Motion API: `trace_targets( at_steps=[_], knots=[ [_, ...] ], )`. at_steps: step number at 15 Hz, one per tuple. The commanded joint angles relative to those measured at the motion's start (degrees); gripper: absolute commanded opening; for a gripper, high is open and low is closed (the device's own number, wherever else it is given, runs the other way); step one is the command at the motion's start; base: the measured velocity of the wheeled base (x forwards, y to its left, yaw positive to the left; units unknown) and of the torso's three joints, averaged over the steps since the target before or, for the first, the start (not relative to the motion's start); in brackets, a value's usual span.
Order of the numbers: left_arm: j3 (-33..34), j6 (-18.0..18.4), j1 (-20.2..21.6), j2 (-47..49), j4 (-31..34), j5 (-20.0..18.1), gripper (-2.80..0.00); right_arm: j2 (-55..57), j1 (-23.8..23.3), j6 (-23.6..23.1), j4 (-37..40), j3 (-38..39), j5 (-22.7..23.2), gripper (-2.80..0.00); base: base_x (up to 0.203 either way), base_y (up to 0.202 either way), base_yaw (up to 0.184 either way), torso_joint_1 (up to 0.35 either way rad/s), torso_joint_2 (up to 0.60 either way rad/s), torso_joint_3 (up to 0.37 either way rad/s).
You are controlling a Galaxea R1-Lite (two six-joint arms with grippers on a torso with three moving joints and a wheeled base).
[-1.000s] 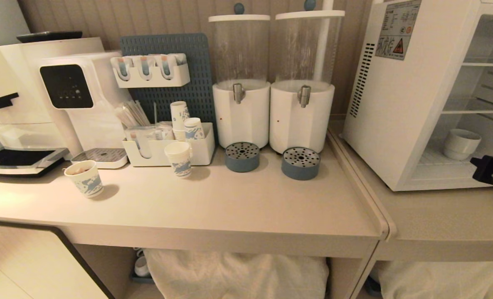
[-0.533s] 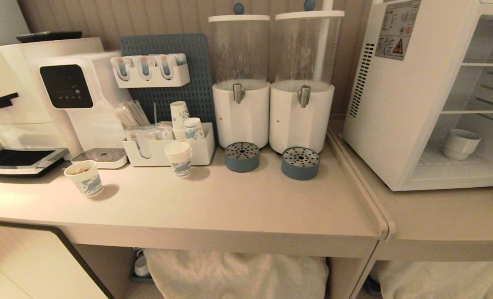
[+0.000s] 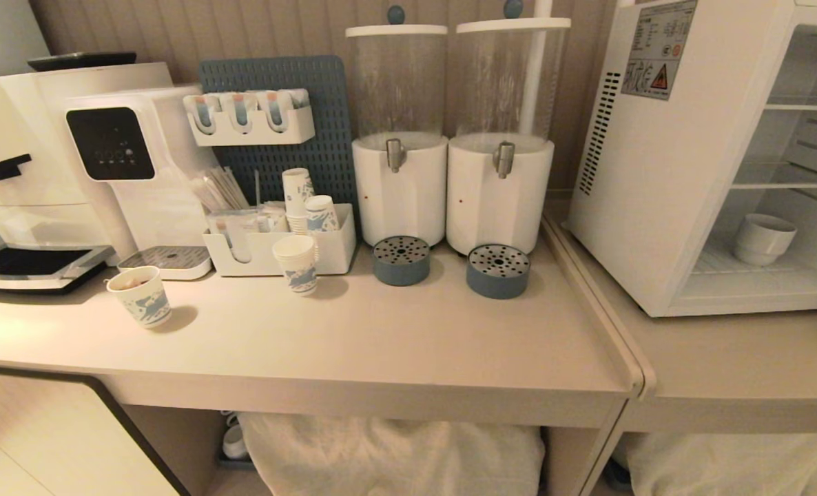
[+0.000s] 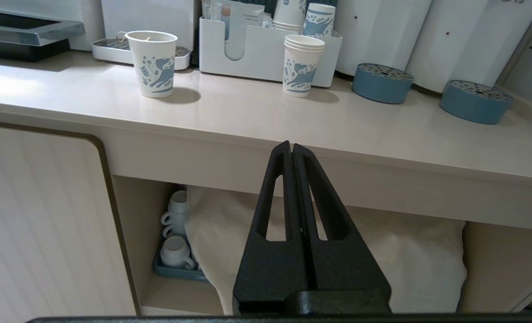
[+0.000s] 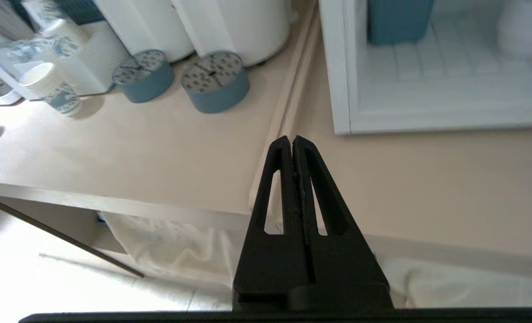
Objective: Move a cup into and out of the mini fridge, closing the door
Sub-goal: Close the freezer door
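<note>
The cup (image 3: 763,238) sits on the fridge (image 3: 663,172) floor, well inside, and the door is out of view. We judge closing comes next: bring our right gripper (image 5: 292,142), pressed together and empty above the counter (image 5: 427,179) seam, around the door's outer edge. Open room lies in front. Our left gripper (image 4: 291,148), also pressed together, hangs parked below the counter edge.

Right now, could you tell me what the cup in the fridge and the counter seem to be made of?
The cup: apparently glazed white ceramic, judging by its thick smooth wall. The counter: beige, seemingly laminate or solid surface; its soft sheen leaves that open.
</note>
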Motion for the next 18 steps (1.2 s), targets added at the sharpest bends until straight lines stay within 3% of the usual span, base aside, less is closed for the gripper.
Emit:
trace_targets(
  at_steps=[1,3,5,8,12,16,18],
  knots=[
    [2.29,-0.04,0.0,-0.19,-0.08,0.0,-2.8,-2.35,0.15,-0.36,2.34,-1.2,1.51,-2.8,0.0,0.0,0.0,0.0,0.0,0.0],
    [2.29,-0.04,0.0,-0.19,-0.08,0.0,-2.8,-2.96,1.17,-1.37,4.19,-0.97,0.99,-2.8,0.0,0.0,0.0,0.0,0.0,0.0],
    [2.29,-0.04,0.0,-0.19,-0.08,0.0,-2.8,-4.8,5.41,-1.5,4.31,0.61,-2.41,-2.8,0.0,0.0,0.0,0.0,0.0,0.0],
    [2.29,-0.04,0.0,-0.19,-0.08,0.0,-2.8,-12.37,19.58,1.27,4.3,3.63,-14.35,-2.8,0.0,0.0,0.0,0.0,0.0,0.0],
    [2.29,-0.04,0.0,-0.19,-0.08,0.0,-2.8,-27.82,30.97,5.94,10.19,7.17,-26.36,-2.8,0.0,0.0,0.0,0.0,0.0,0.0],
    [2.29,-0.04,0.0,-0.19,-0.08,0.0,-2.8,-41.3,38.06,8.99,14.62,13.4,-39.29,-2.8,0.0,0.0,0.0,0.0,0.0,0.0],
    [2.29,-0.04,0.0,-0.19,-0.08,0.0,-2.8,-43.79,39.27,11.68,10.61,19.3,-47.04,-2.8,0.0,0.0,0.0,0.0,0.0,0.0]
  ],
)
